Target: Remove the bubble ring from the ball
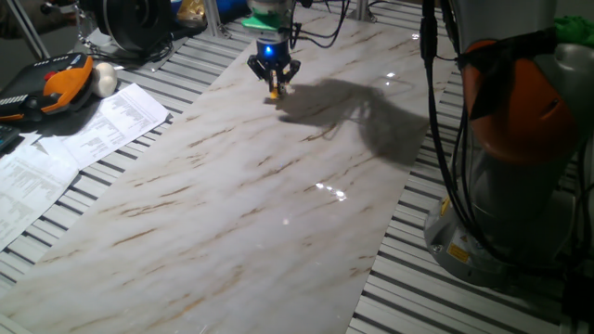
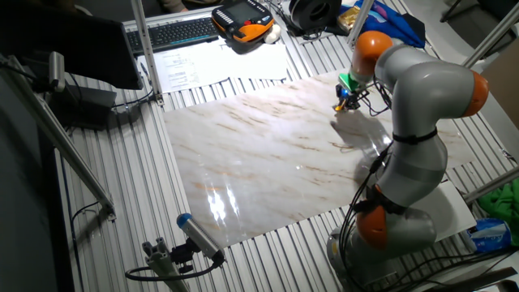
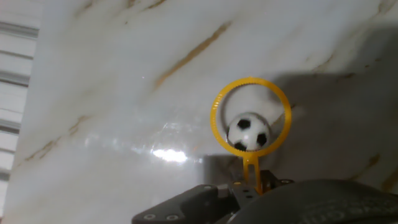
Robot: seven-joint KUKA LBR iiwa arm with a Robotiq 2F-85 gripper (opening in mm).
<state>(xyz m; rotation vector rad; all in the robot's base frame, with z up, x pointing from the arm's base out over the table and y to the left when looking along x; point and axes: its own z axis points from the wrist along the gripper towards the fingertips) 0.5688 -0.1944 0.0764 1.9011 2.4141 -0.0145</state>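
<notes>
Gripper fingers pinch the handle stub of the bubble ring, whose hoop encircles the ball on the marble tabletop.

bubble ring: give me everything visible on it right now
The bubble ring is a thin orange-yellow hoop, plastic by its look, with a finely ridged rim and a short straight stem at the bottom. The stem runs down into the gripper, which appears to pinch it. In the hand view the hoop frames the ball, which sits low inside it near the stem. Marble-patterned tabletop lies beneath. Whether hoop and ball touch cannot be told.
</notes>
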